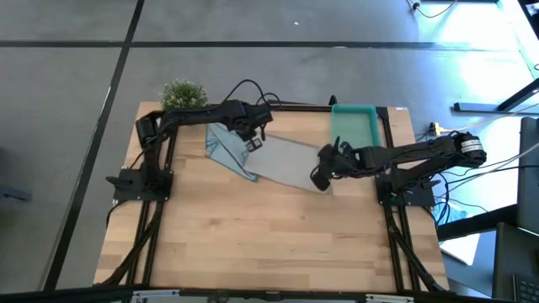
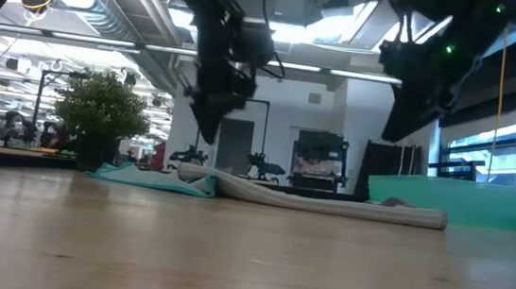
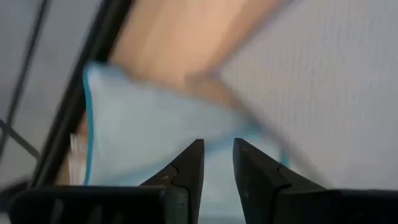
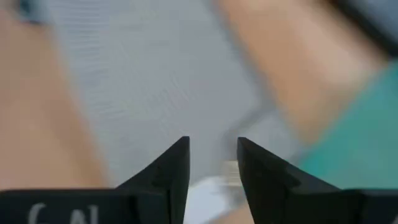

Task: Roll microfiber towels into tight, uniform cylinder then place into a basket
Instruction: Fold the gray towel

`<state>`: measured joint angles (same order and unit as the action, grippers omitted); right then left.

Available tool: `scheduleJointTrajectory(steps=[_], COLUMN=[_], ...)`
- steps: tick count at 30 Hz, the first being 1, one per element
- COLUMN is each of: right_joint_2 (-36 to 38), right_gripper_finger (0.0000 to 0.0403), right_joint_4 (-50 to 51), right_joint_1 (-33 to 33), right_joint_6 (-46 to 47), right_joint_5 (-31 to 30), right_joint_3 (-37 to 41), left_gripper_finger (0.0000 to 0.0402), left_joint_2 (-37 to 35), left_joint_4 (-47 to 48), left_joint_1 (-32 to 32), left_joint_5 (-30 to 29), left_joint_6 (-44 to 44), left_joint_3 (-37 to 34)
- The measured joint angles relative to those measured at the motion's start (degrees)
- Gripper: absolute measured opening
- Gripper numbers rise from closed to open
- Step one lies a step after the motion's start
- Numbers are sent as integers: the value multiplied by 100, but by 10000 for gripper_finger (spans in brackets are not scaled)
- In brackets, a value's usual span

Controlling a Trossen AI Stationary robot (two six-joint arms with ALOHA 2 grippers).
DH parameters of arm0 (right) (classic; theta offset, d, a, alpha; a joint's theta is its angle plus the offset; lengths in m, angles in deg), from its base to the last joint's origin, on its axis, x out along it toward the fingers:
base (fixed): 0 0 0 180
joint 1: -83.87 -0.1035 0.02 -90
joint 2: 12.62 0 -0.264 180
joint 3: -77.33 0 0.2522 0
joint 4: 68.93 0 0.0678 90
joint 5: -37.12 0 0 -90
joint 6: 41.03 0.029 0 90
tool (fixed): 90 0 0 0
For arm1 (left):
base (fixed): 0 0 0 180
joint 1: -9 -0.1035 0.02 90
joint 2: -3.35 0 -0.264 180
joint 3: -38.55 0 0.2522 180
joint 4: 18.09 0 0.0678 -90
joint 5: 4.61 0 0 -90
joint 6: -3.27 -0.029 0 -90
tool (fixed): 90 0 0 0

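From above, the grey towel (image 1: 290, 162) lies flat near the far edge of the tabletop (image 1: 269, 240), about in the middle. The blue towel (image 1: 224, 145) lies bunched beside it, tucked partly under its left end. The teal basket (image 1: 354, 126) sits at the far right corner, just beside the grey towel. A small green plant (image 1: 183, 93) stands at the far left corner. The left gripper (image 1: 253, 141) is over the spot where the two towels meet. The right gripper (image 1: 322, 175) is over the grey towel's right end.

From table height, both grippers hang above the towels and do not touch them.

In the left wrist view, the left fingers (image 3: 189, 167) are a little apart and hold nothing, above the blue towel.

In the right wrist view, the right fingers (image 4: 174, 165) are apart and empty, above the grey towel, with the basket off to one side.
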<state>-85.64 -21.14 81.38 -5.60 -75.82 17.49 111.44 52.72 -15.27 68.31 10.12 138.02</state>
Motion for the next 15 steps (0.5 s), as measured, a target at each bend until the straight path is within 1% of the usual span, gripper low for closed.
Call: scheduleJointTrajectory(steps=[2, 4, 7, 9, 13, 15], right_joint_2=[4, -31, -86, -114, -130, -129], right_gripper_finger=[135, 135, 135, 135, 135, 135], right_joint_4=[-645, -1134, -1519, -1680, -1807, -1899], right_joint_1=[-20, -88, -162, -160, -151, -151], right_joint_6=[2, 7, 97, 276, 490, 482], right_joint_5=[578, 948, 1065, 1071, 1067, 1070], right_joint_3=[167, 428, 788, 1010, 1360, 1493], left_gripper_finger=[82, 82, 79, 79, 79, 79], left_joint_2=[-91, -172, -236, -218, -96, 29], left_joint_4=[496, 704, 699, 521, -279, -851], left_joint_1=[0, 45, 181, 272, 500, 658], left_joint_5=[398, 676, 903, 1078, 1802, 1878], left_joint_6=[120, 191, 176, 62, -365, -575], left_joint_3=[-8, -13, -13, -13, -21, -26])
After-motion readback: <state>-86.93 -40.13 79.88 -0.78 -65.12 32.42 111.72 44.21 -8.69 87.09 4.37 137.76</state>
